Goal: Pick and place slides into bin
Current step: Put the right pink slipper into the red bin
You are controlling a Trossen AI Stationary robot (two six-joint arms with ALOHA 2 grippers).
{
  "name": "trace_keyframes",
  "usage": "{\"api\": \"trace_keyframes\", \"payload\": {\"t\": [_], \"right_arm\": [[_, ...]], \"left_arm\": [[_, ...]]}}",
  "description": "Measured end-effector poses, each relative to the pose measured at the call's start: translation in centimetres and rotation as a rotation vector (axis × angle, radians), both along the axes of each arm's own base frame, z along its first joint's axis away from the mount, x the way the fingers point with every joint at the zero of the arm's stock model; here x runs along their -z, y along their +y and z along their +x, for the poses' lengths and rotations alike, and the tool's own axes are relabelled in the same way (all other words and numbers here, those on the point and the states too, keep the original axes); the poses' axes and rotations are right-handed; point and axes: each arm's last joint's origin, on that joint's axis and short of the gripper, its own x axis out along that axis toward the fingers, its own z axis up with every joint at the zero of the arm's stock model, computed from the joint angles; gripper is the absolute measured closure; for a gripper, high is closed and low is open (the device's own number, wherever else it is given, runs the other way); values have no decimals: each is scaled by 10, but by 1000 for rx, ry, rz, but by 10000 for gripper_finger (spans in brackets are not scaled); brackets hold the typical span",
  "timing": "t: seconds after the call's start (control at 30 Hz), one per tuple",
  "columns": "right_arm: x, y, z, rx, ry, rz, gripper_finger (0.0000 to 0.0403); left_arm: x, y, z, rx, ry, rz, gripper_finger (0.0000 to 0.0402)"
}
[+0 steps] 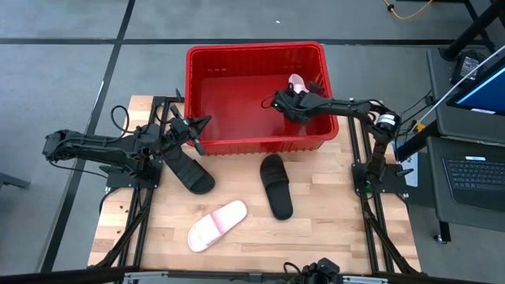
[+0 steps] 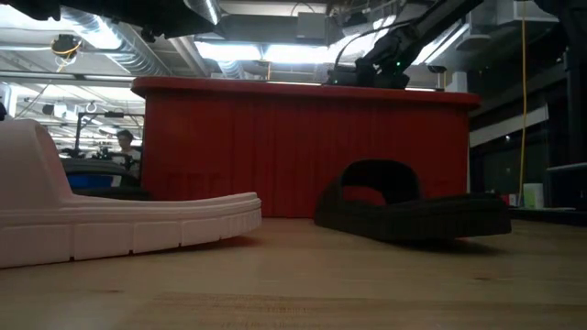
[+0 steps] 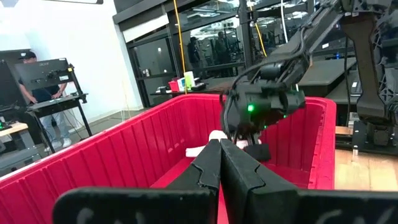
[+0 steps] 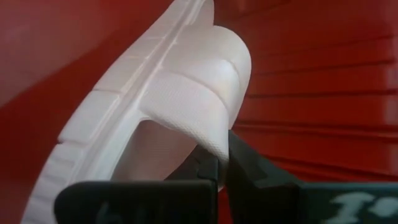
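Observation:
A pale pink slide [image 1: 297, 81] hangs inside the red bin [image 1: 207, 59], near its right wall, with my right gripper [image 1: 293, 96] shut on it. The right wrist view shows that slide [image 4: 155, 93] close up, sole side tilted, against the bin's ribbed wall. On the table in front of the bin lie two black slides [image 1: 189, 172] [image 1: 276, 186] and a second pink slide [image 1: 217, 225], soles down. My left gripper [image 1: 203, 122] is shut and holds nothing, level by the bin's near left corner. My right gripper pinches the edge of the pink slide's wide strap [image 4: 214, 144] between its two fingers. The fingers slant down into the bin from the table's right side. The slide stands tilted ahead of the fingers; whether it touches the bin's floor is hidden.
Bare wooden table [image 1: 339, 229] lies near and right of the black slide. The left wrist view looks along the bin [image 3: 93, 162] at my right arm [image 3: 261, 106]. A person stands at a desk [image 3: 43, 102] beyond the table.

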Motion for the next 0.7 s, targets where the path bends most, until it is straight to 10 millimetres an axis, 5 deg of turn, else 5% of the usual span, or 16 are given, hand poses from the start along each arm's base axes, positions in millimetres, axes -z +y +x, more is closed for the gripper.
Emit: {"api": "trace_keyframes", "payload": {"t": [0.3, 0.7], "right_arm": [[22, -2, 6, -25, 48, 68, 392], [23, -2, 6, -47, 64, 91, 361]], "left_arm": [[0, 0, 0, 0, 0, 0, 400], [0, 0, 0, 0, 0, 0, 400]]}}
